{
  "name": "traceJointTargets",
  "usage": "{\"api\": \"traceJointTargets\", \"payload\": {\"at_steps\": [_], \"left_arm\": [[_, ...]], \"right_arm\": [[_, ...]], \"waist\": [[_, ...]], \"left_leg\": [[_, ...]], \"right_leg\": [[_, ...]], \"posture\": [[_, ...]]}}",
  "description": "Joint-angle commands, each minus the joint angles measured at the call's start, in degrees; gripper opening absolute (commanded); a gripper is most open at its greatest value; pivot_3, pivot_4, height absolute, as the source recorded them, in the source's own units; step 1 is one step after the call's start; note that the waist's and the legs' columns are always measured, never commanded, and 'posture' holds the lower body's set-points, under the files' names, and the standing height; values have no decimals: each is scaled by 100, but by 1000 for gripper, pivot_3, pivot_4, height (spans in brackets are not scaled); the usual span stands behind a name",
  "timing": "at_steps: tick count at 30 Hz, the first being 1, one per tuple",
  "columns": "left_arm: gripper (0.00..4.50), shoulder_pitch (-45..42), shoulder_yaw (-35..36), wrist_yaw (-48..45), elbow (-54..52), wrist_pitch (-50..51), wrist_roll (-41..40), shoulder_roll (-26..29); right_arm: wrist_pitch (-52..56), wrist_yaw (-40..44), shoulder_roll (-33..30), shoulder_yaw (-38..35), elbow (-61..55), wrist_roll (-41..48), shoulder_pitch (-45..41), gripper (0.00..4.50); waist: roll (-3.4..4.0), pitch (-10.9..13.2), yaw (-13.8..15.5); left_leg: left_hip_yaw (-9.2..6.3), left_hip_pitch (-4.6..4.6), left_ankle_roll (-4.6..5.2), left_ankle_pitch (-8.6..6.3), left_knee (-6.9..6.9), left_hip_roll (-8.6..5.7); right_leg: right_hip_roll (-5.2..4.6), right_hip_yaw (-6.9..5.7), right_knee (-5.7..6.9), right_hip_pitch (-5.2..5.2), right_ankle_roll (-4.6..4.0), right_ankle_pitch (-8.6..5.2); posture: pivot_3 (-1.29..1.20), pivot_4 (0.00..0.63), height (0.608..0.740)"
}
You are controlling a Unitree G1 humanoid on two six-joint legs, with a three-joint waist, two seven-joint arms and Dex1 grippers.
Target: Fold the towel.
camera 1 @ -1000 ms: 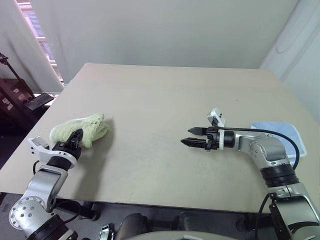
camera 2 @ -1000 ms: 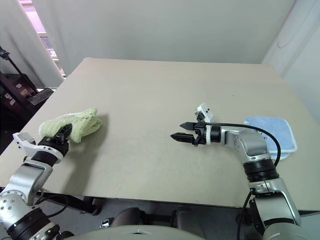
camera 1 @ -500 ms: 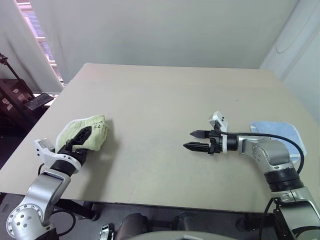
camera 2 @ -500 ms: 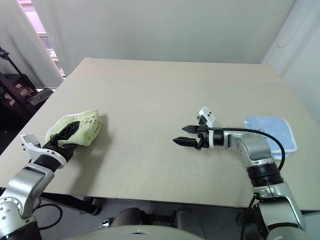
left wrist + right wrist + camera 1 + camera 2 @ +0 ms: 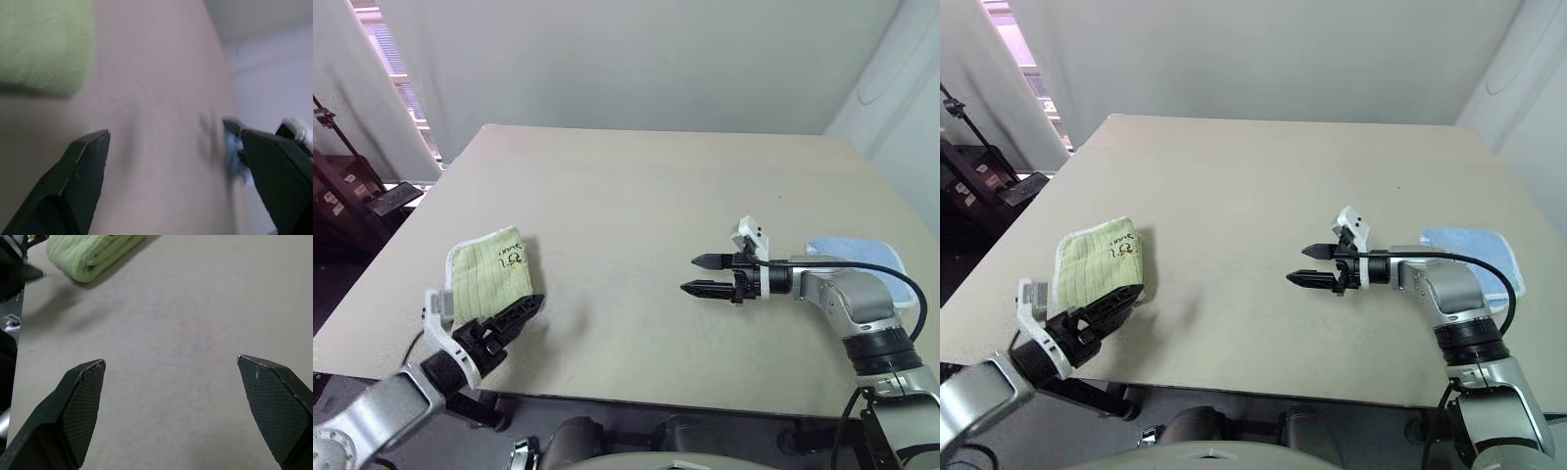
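The towel [image 5: 487,275], light green with black marks on top, lies folded on the table's near left side, and it is also in the wrist views [image 5: 44,44] [image 5: 93,254]. My left gripper [image 5: 517,316] is open and empty just off the towel's near right corner, over the table's front edge. It touches nothing. My right gripper [image 5: 690,274] hovers open over the middle right of the table, pointing left toward the towel, with bare tabletop between its fingers [image 5: 83,391].
A small light blue towel [image 5: 852,257] lies flat at the table's right edge, behind my right arm. The beige table [image 5: 636,186] stretches far back. Dark furniture [image 5: 352,201] stands beyond its left edge.
My left gripper opened, let go of the towel and drew back toward the table's front edge. The towel went from a bunched heap to a flat fold. The right gripper barely shifted.
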Motion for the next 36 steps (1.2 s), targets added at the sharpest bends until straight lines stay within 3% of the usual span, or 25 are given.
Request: {"api": "traceJointTargets", "payload": {"at_steps": [1,6,9,15,20,24,29,36], "left_arm": [[4461,-1006,-39,-810,-44,-242,993,454],[4461,-2079,-862,-2810,510,-479,2906,878],[4461,-2320,-1237,-3892,1010,-909,3733,623],[4461,-2340,-2383,-5716,1743,-2460,6119,371],[4461,-2778,-2601,-5655,2235,-2253,6372,-314],[4461,-2692,-2459,-5360,2295,-2677,6778,-943],[4461,-2551,-1995,-5800,2353,-3063,6856,-891],[4461,-2412,-2013,-6740,2286,-3968,7297,-802]], "right_arm": [[-121,-151,9,-493,-332,211,20,4500],[149,-407,-20,-857,-733,452,153,4500],[270,-586,-9,-1042,-933,580,239,4500],[-36,-1086,267,-1308,-1169,548,663,4500],[54,-1204,300,-1278,-1278,627,791,4500],[166,-1308,400,-1238,-1777,815,906,4500],[173,-1306,278,-1160,-2179,800,1120,4500],[-615,-1243,186,-1754,-2048,693,1756,4500]], "waist": [[30,-3,-14],[45,-7,-79],[48,-7,-78],[44,-7,-39],[45,-5,-30],[41,-5,-37],[41,-5,-27],[37,-6,-15]], "left_leg": [[10,-3,-8,4,-5,-1],[30,-14,-13,9,-7,-3],[36,-15,-44,28,-28,-3],[34,-17,-30,43,-55,1],[33,-17,8,33,-56,1],[32,-16,19,38,-53,1],[27,-13,20,41,-60,3],[25,-14,31,44,-43,0]], "right_leg": [[-14,-9,-2,0,0,0],[-22,-8,-10,15,2,2],[-20,-8,-10,3,7,-1],[-16,-11,-11,-10,2,-13],[-19,-11,-9,-8,3,-12],[-19,-11,-5,-3,20,-3],[-16,-21,3,-5,42,7],[-21,-25,-5,12,31,1]], "posture": [[0,0,724],[0,0,724],[0,0,724],[0,0,724],[0,0,724],[0,0,724],[0,0,724],[0,0,724]]}}
